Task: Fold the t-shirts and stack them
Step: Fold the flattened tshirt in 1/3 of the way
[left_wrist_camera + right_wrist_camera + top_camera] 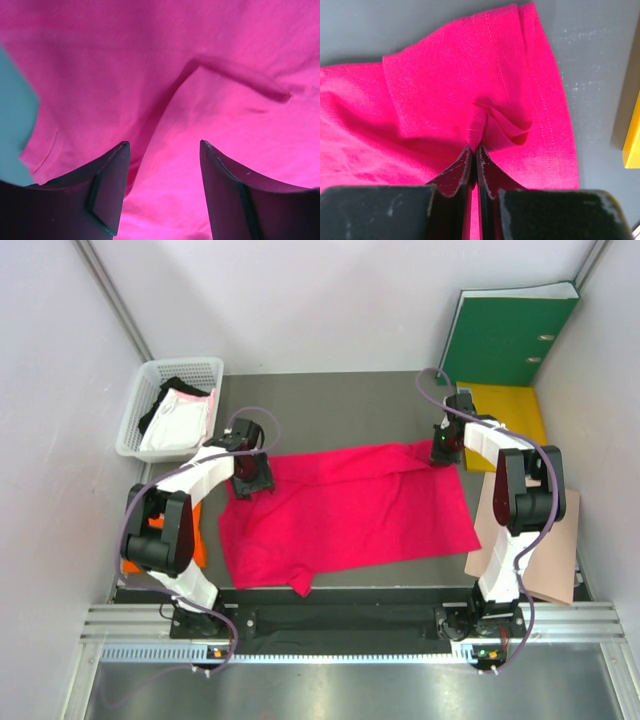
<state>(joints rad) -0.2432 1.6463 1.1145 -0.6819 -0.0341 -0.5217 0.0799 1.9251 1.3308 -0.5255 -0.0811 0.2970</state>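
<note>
The large magenta-red t-shirt (350,515) lies spread on the dark table, partly folded, one end of the bottom hem at its far right corner. My right gripper (443,448) is shut on a pinch of the shirt near that hem (485,120), the cloth bunched at its tips (476,147). My left gripper (250,478) is at the shirt's far left corner, open, its fingers (112,165) just above the magenta cloth (190,100) with nothing between them. An orange folded shirt (195,545) lies at the near left, mostly hidden by the left arm. Whitish-pink and black garments (175,420) lie in the basket.
A white basket (205,368) stands at the far left. A green binder (505,335) and a yellow folder (510,410) are at the far right. A tan paper sheet (550,550) lies along the right edge. White walls close in both sides.
</note>
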